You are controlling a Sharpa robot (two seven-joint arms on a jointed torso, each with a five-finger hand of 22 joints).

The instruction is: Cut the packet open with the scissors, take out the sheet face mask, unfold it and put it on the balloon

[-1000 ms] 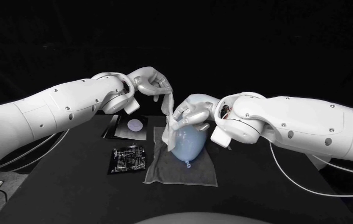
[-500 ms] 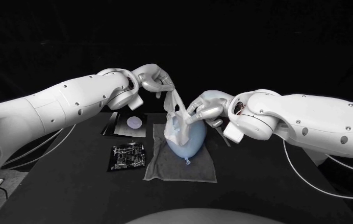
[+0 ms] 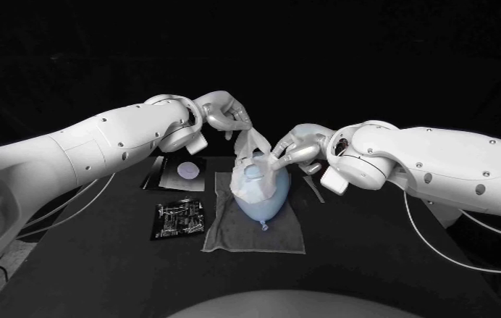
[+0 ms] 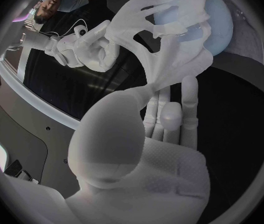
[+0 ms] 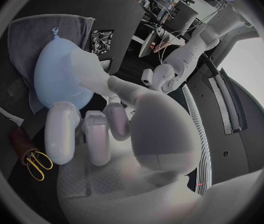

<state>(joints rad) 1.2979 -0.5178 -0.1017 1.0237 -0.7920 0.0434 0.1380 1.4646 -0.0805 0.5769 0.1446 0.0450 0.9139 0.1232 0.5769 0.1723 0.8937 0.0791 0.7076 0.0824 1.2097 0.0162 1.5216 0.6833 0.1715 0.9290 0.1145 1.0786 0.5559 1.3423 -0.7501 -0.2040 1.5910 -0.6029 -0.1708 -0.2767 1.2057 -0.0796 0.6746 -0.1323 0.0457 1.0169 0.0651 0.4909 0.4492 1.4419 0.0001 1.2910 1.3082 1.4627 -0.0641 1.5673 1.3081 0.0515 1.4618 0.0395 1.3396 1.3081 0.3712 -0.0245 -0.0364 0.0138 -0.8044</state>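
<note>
Most steps look done: the left hand [image 3: 224, 116] and the right hand [image 3: 295, 145] each pinch an edge of the opened sheet face mask [image 3: 250, 151], which hangs between them. Its lower part lies on the balloon [image 3: 259, 192] just below. It is left to smooth it down and let go.

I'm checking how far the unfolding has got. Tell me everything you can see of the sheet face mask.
The sheet face mask is a thin, white, limp sheet with cut-out openings, partly unfolded. It hangs between both hands: the left hand pinches its upper end, the right hand holds its side. Its lower part drapes on the pale blue balloon lying on a grey cloth.
</note>
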